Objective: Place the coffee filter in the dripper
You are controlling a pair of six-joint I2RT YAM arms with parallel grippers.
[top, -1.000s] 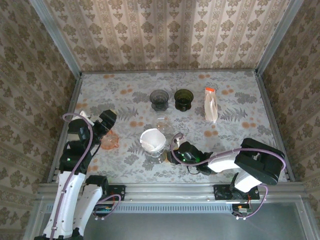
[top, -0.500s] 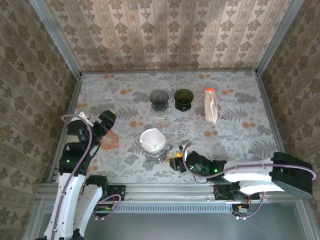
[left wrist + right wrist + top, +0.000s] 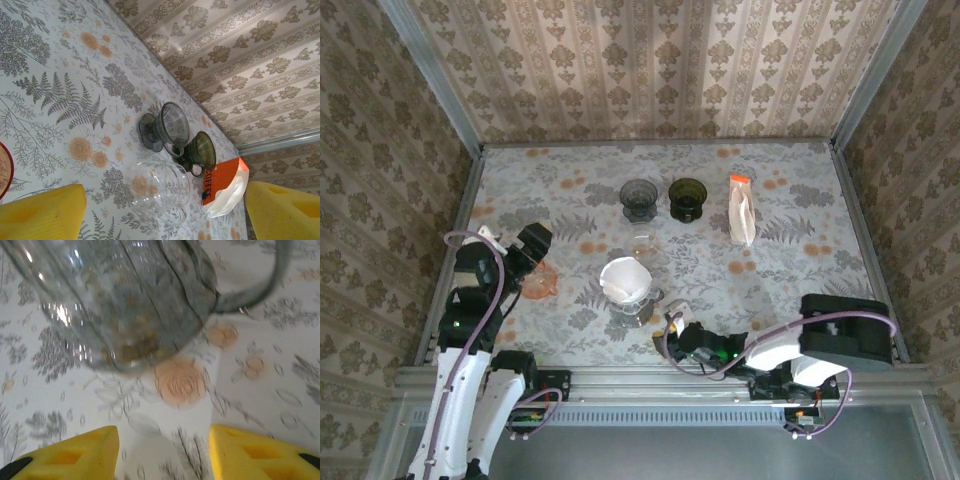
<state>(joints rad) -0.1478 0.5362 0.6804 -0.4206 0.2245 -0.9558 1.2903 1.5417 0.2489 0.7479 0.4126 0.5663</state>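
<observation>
Top external: white coffee filter (image 3: 624,277) sits open-mouthed inside clear glass dripper (image 3: 636,309).

White filter (image 3: 623,275), clear glass dripper (image 3: 632,308) — table (image 3: 800,285) grey ferns, orange blooms.

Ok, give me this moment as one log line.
filter: sitting in clear dripper | right jaws: open, empty, low beside dripper | left jaws: open, empty, by pink dish | step: filter placed
</observation>
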